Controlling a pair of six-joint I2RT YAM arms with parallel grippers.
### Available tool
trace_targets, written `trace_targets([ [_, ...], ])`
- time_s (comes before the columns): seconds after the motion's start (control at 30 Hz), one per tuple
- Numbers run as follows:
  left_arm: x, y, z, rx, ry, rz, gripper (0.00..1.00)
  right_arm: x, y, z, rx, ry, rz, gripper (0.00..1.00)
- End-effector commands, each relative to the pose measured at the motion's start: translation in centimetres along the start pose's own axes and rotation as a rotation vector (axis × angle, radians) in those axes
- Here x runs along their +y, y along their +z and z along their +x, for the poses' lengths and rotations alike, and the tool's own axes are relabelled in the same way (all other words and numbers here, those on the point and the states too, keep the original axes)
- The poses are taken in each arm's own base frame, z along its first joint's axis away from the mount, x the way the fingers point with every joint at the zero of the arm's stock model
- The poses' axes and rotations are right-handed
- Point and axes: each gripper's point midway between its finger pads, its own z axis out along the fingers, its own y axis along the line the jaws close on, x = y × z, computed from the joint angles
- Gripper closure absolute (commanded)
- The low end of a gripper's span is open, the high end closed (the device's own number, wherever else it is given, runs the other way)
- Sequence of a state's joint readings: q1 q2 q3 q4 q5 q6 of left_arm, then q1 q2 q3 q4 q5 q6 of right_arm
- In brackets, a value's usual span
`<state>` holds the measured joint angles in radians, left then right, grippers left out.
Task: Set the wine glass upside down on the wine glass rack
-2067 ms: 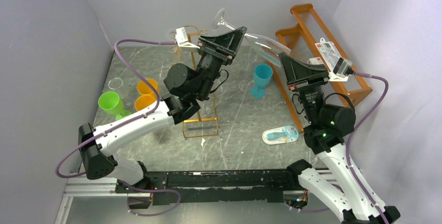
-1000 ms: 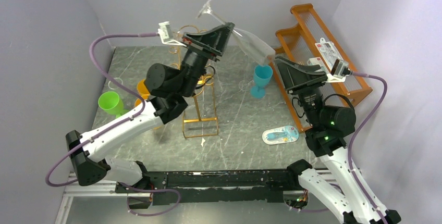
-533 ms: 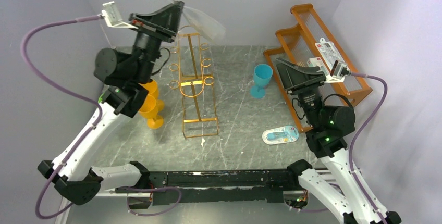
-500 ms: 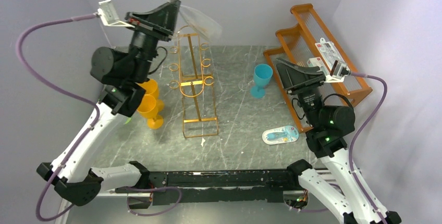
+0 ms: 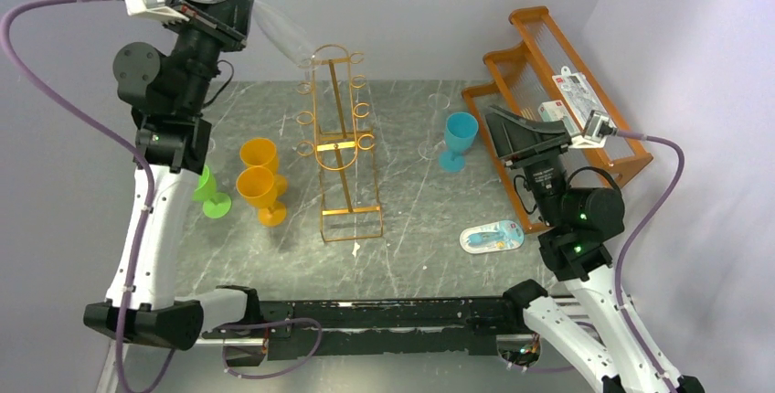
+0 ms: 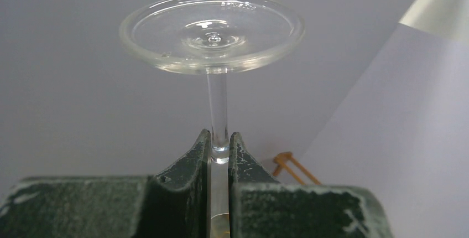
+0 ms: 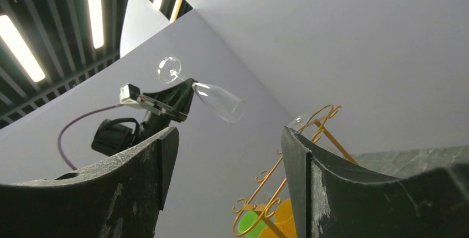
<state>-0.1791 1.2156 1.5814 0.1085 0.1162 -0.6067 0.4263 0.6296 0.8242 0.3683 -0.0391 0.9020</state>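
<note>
- While swinging up and leftward from over the middle of the counter (image 5: pixel 420 201), the left fingers (image 6: pixel 194 158) have kept pinching the stem of the glass (image 5: pixel 281 33). It now hangs high over the far left corner, foot up and bowl slanting down toward the rack (image 5: pixel 340 142).
- That swing has carried the glass off to the left of the rack, with its rim just left of the arch. It looks mostly inverted already but is not yet hooked, so it probably has to come back down to a ring.
- Glass: clear and smooth, with a flat round foot, thin stem and long bowl.
- Rack: thin golden wire with an arched top, small ring hooks down both sides and a rectangular base on the grey veined counter.
- Right fingers (image 7: pixel 149 163): matte black, spread wide and empty, slightly lowered beside the orange shelf (image 5: pixel 548 64).
</note>
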Motion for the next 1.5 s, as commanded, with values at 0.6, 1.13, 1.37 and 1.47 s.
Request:
trace_targets([
  [0.6,12.9,-5.8,4.3,0.262,0.33,-0.063,0.95,-3.2,-0.3,2.0,0.07,-0.049,0.108,0.28],
  [1.13,12.0,-8.8,11.5,0.304,0.321,0.246,0.95,-9.1,-2.2,8.3,0.278,-0.023,0.246,0.28],
  [1.37,10.4,-10.0,13.4,0.294,0.337,0.36,0.95,-9.4,-2.4,9.3,0.312,-0.01,0.241,0.28],
  [1.47,10.3,-9.7,15.2,0.333,0.365,0.366,0.95,-9.4,-2.5,9.3,0.313,-0.008,0.242,0.28],
])
